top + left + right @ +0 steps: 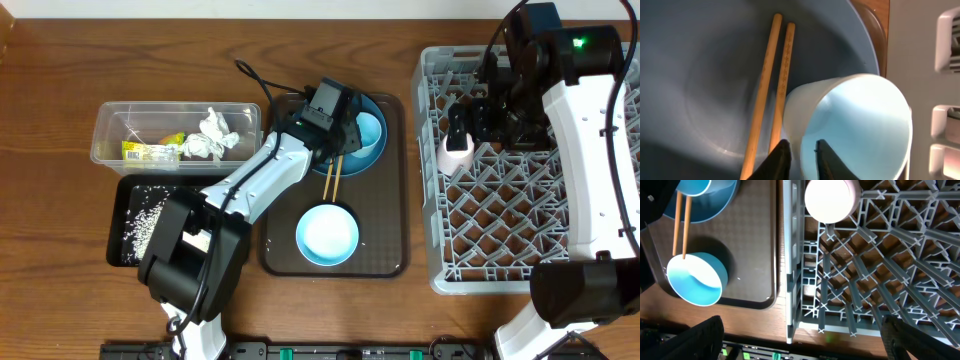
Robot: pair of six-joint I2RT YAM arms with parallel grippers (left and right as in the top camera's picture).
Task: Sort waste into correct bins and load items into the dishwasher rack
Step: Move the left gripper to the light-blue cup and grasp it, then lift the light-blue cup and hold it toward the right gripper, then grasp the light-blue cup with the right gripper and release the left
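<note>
At the upper left of the overhead frame, a clear container [110,125] is seen on the worktop [50,200], with a yellow-green snack wrapper [150,152] and a crumpled white tissue [213,135] inside. Just below it, white rice grains [148,215] are scattered in a black tray [125,250]. In the middle, a dark brown serving tray [385,250] carries a dark blue plate [700,75], a light blue bowl [327,235] and two chopsticks [762,90], which are laid from plate towards bowl.

The left arm [255,185] is stretched from the lower left up over the plate. The left claw [802,157] is closed on the rim of the small light blue cup [860,120], one finger inside and one outside, with the chopsticks just beside it.

At the right, the right arm [590,150] is held over the grey rack [520,230]. The right claw [800,325] is spread wide, with nothing in it. The pink cup [832,200] is set about midway along the rack's left side, apart from that claw.
</note>
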